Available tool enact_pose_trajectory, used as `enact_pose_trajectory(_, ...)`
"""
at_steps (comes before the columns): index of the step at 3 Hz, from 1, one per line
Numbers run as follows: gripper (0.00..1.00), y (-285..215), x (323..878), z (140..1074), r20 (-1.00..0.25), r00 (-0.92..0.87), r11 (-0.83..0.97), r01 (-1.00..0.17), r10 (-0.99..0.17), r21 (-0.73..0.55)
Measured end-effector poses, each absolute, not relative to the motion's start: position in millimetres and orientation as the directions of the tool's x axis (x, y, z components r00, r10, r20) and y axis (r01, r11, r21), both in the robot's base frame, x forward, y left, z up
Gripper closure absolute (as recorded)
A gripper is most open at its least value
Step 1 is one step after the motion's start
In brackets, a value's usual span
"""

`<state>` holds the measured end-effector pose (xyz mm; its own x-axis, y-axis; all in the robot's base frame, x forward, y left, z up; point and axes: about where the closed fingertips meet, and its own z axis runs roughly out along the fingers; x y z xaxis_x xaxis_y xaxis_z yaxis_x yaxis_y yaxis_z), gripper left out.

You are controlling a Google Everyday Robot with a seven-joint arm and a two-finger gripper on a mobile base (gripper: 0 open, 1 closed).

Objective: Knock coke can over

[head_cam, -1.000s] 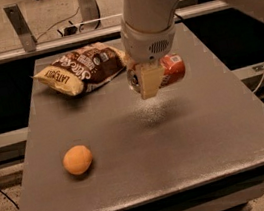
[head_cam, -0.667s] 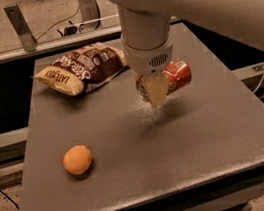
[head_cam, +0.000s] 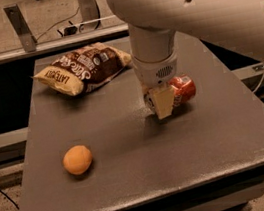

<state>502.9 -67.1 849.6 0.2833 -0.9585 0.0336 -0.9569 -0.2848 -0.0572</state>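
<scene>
The red coke can (head_cam: 183, 89) lies on its side on the grey table (head_cam: 134, 178), right of the table's middle, its length running left to right. My gripper (head_cam: 162, 103) hangs from the big white arm directly over the can's left end, its pale fingertips down at table level and touching or covering that end. The left part of the can is hidden behind the gripper.
A brown and yellow chip bag (head_cam: 84, 67) lies at the back left of the table. A round orange fruit (head_cam: 77, 159) sits front left. The table's right edge is well to the right of the can. A glass partition and cables run along the far side.
The gripper has moved down and toward the front with the can between its fingers; the can now lies lower on the table, farther from the chip bag.
</scene>
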Motion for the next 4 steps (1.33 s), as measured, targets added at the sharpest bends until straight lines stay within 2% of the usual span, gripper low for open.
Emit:
enact_pose_trajectory(1, 0.13, -66, 501, 841, -0.013, 0.277, -0.277, -0.960, -0.961, -0.039)
enact_pose_trajectory(2, 0.00, -70, 503, 840, -0.071, 0.250, -0.249, -0.968, -0.966, -0.027)
enact_pose_trajectory(3, 0.00, -75, 509, 849, -0.146, 0.203, -0.202, -0.979, -0.968, -0.026)
enact_pose_trajectory(4, 0.00, -110, 530, 856, -0.296, 0.091, -0.085, -0.996, -0.951, -0.033)
